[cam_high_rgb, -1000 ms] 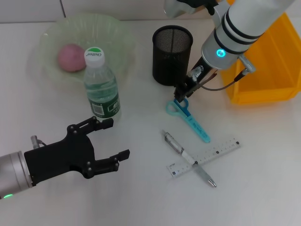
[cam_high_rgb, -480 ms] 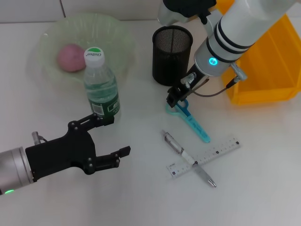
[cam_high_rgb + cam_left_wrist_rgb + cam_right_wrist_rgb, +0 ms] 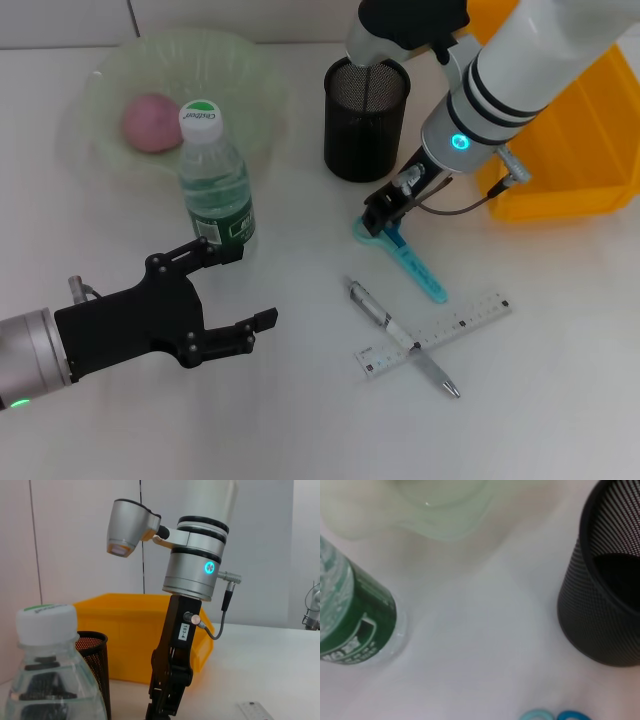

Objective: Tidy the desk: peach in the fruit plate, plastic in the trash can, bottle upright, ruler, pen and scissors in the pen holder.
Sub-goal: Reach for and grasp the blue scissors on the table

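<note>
Head camera looks down; both wrist cameras share the bottle (image 3: pixel 214 180) closely.

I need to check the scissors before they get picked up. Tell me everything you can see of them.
The scissors lie flat on the white desk, beside the black mesh pen holder. They look plastic: teal blue loop handles and a long light blue sheath or blade pointing toward the ruler. The right gripper sits over the handles; whether it touches them cannot be told.

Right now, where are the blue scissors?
In the head view, the scissors lie flat on the table, right of centre, just in front of the black pen holder, with the right end effector over their handle loops.
</note>
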Controlling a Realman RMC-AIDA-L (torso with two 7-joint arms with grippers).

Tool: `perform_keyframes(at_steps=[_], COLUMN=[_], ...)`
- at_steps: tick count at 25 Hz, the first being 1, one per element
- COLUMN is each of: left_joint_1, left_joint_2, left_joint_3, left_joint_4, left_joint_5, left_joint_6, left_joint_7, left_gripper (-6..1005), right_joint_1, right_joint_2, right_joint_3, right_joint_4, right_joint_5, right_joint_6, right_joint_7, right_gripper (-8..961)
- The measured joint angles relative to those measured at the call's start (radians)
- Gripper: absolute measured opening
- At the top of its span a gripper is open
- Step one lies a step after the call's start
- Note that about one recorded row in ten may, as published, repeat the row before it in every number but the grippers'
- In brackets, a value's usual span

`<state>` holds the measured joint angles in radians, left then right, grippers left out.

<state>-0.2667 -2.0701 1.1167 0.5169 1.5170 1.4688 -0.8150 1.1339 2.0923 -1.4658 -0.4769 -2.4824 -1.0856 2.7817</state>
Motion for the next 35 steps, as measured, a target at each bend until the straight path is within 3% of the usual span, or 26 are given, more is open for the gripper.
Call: perform_keyframes(at_steps=[35], left_joint_1=[-0.025], left_joint_2=[-0.002], left_joint_3=[0.000], left_joint_4=[-0.011], left_joint_5=[-0.006], left_joint_6=[0.001], left_joint_7=[0.000], left_gripper=[845], right_joint_1=[0.000], right_joint_2=[0.000], right_joint_3=[-0.028], right_joint_4=[0.036], right_joint_5=[0.004], right_joint_6=[0.034], right_joint_7=[-0.008], right_gripper=[265])
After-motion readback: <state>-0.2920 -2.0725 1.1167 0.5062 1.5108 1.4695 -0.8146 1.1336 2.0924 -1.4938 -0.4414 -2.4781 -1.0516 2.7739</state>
